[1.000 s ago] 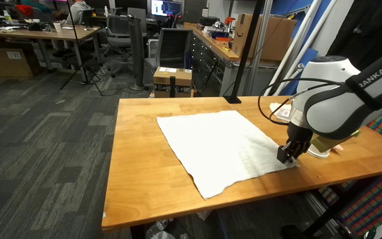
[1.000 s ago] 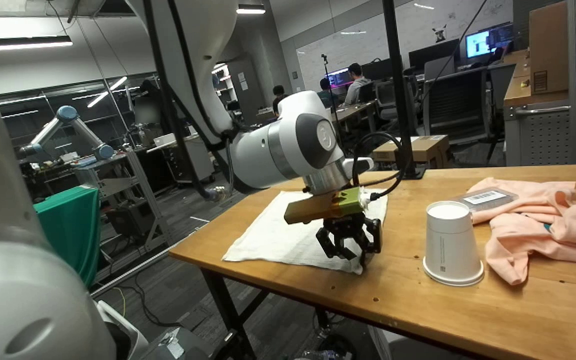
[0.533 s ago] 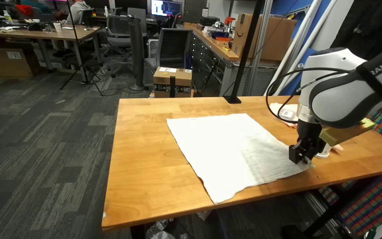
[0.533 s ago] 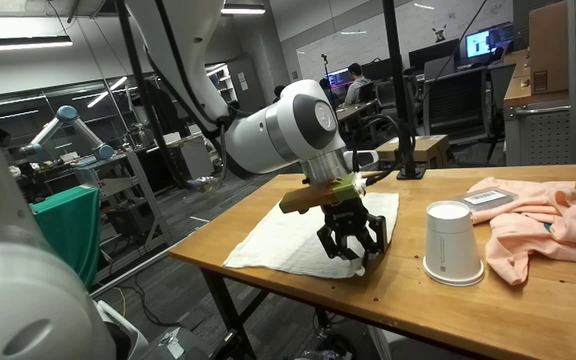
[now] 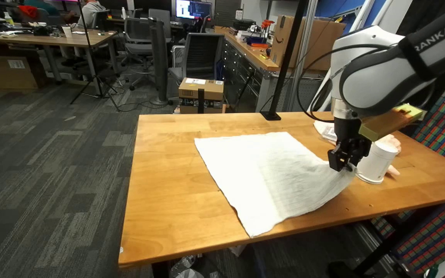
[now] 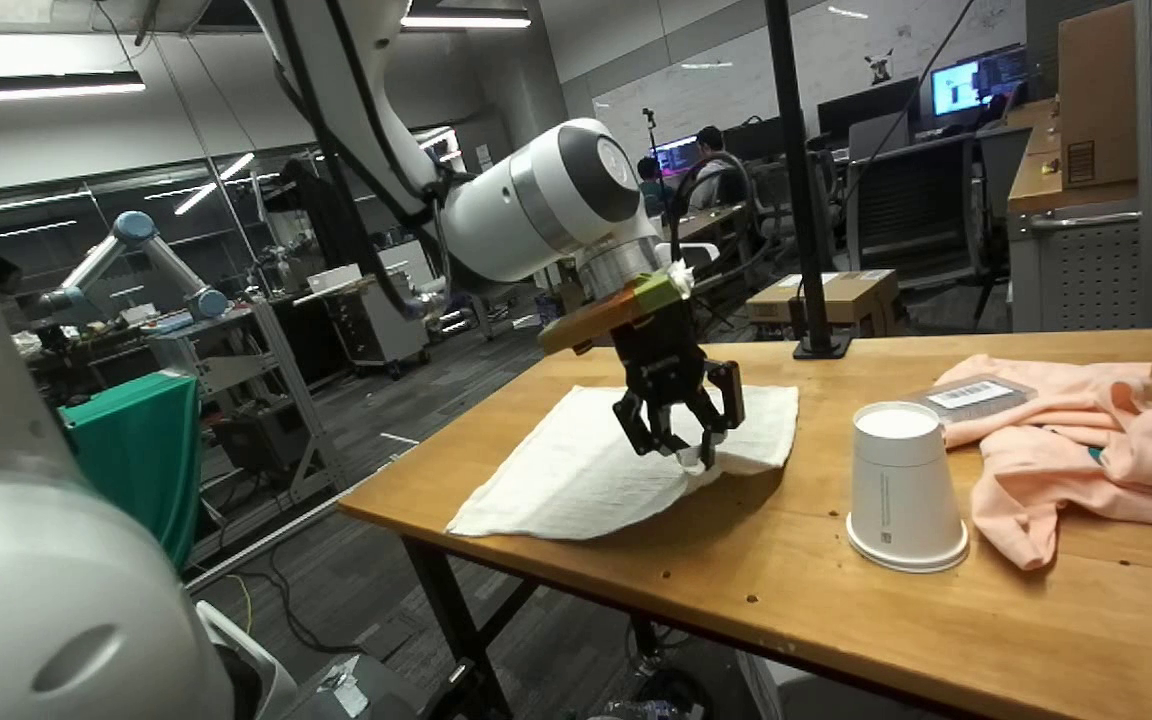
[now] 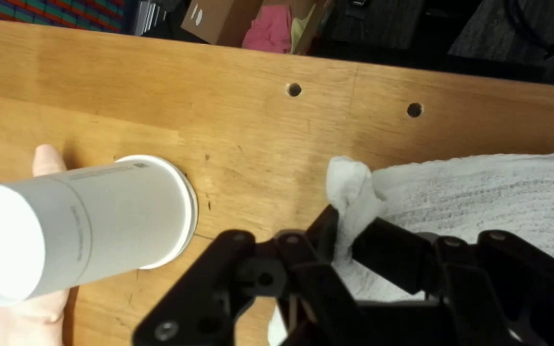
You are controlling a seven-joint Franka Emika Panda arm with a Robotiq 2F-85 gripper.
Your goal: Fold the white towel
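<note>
The white towel [image 5: 245,173] lies spread mostly flat on the wooden table, and it also shows in an exterior view [image 6: 576,480]. My gripper [image 5: 345,166] is shut on one corner of the towel and holds that corner raised above the table. The towel slopes up to the gripper [image 6: 694,455], with a shadow under the lifted edge. In the wrist view a bunched bit of towel [image 7: 354,192] sticks out between the fingertips of the gripper [image 7: 346,235]. The opposite parts of the towel rest on the table, one corner close to the table edge.
An upside-down white paper cup [image 6: 901,490] stands near the gripper, close beside it in the wrist view [image 7: 113,211]. Behind the cup lie a peach cloth [image 6: 1086,460] and a clear package with a barcode label [image 6: 976,394]. A black post [image 5: 270,115] stands at the table's edge.
The towel first slid along the table with the gripper, toward the cup's side. Then the gripper rose with the held corner and moved slightly back over the towel, lifting that corner off the table.
</note>
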